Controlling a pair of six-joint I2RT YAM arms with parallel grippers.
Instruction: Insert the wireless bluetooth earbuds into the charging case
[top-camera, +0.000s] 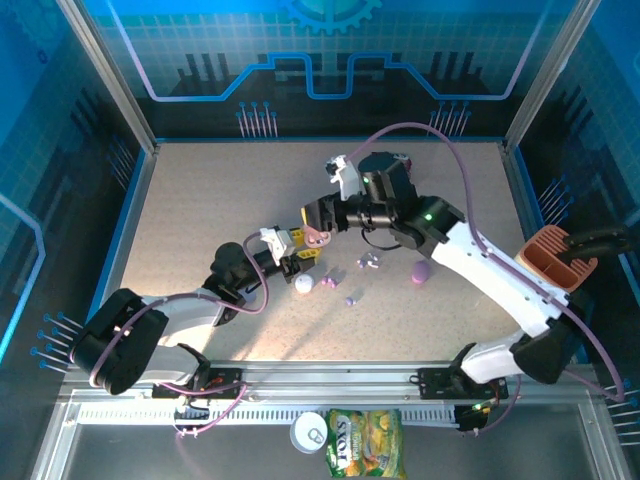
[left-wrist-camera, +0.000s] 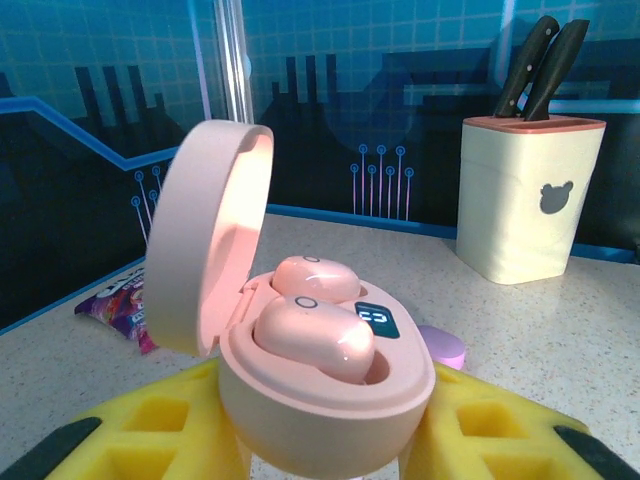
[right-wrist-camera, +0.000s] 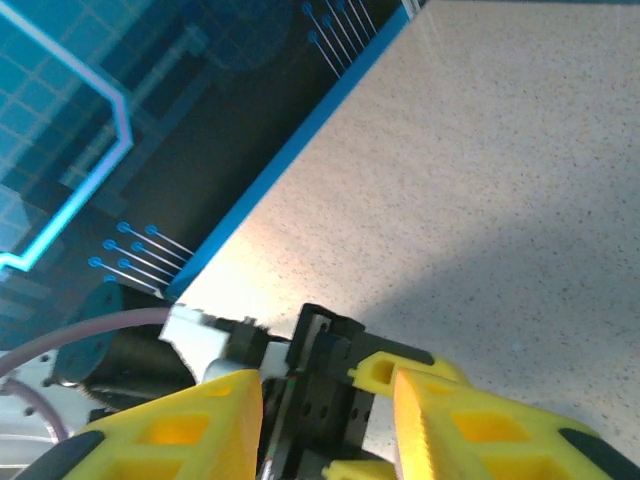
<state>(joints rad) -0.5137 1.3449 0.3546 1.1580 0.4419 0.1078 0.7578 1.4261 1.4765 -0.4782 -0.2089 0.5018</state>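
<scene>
Earbuds (left-wrist-camera: 315, 335), two pink ones, sit side by side in an open pink case (left-wrist-camera: 320, 415), lid tipped up. Left claw (left-wrist-camera: 325, 455) pinches that case by its sides over the middle of the tabletop (top-camera: 200, 200). Right claw (right-wrist-camera: 325, 385) hangs just beside it, fingers spread with nothing between them. More small buds (top-camera: 368, 262) lie loose near the tabletop's middle, between a white case (top-camera: 303, 284) and a purple case (top-camera: 421, 272).
</scene>
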